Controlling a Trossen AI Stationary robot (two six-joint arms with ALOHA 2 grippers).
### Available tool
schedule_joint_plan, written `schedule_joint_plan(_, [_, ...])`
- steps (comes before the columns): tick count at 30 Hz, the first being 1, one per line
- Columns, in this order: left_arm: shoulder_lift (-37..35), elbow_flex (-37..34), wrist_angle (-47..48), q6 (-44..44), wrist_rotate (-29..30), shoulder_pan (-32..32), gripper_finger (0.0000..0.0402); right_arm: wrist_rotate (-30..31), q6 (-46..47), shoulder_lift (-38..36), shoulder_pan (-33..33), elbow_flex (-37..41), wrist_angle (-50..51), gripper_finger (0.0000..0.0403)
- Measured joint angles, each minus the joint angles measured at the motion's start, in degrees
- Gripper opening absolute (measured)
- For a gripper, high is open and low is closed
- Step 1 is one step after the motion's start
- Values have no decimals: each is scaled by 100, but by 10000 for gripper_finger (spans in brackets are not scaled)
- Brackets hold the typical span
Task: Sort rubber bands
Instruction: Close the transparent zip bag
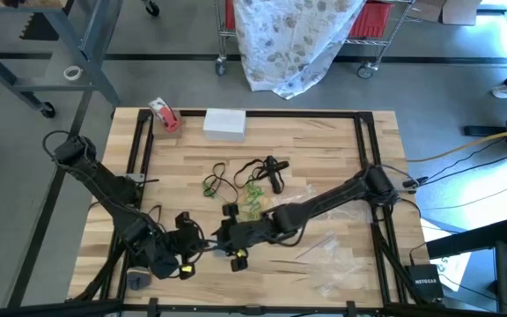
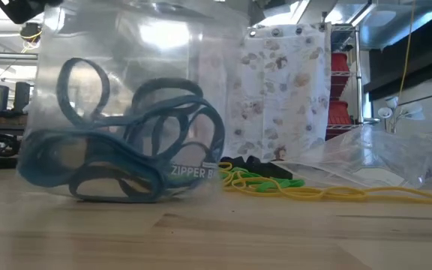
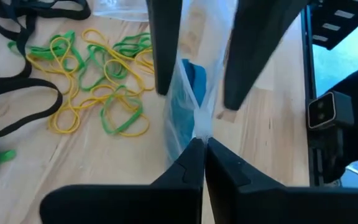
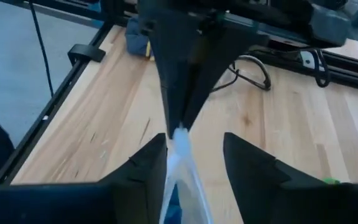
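A clear zipper bag [image 2: 126,82] stands upright on the wood near the table's near edge, with several blue rubber bands [image 2: 133,150] bunched in its bottom. My left gripper [image 3: 204,158] is shut on the bag's upper edge. My right gripper [image 4: 194,146] is open, with one finger on either side of the same edge, facing the left gripper [image 4: 179,121]. Loose green and yellow bands [image 3: 92,81] and black bands [image 3: 17,93] lie flat mid-table [image 1: 246,189]. My left gripper pinches the bag's upper edge [image 3: 199,127] between its two shut fingers, slanting down from the table's left. The bag hangs upright below the hold, its bottom on the table. My right gripper straddles the bag edge [image 4: 178,140]; I cannot tell whether a finger touches it.
A red-and-white tape roll [image 1: 164,114] and a white box [image 1: 224,123] sit at the far edge. Empty clear bags [image 1: 333,255] lie on the table's right side. Black frame rails [image 1: 363,150] run along both sides. Bare wood lies left of the loose bands.
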State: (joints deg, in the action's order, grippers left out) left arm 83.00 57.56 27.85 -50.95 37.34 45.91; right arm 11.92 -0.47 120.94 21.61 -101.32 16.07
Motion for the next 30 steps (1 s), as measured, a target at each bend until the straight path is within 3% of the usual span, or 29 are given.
schedule_joint_plan(21, [0,-2,8,44,78,-2,0,-196,-153,156,-64,-2,-79,12])
schedule_joint_plan(30, [0,-2,3,43,94,-9,0,-187,-138,128,-66,-7,153,20])
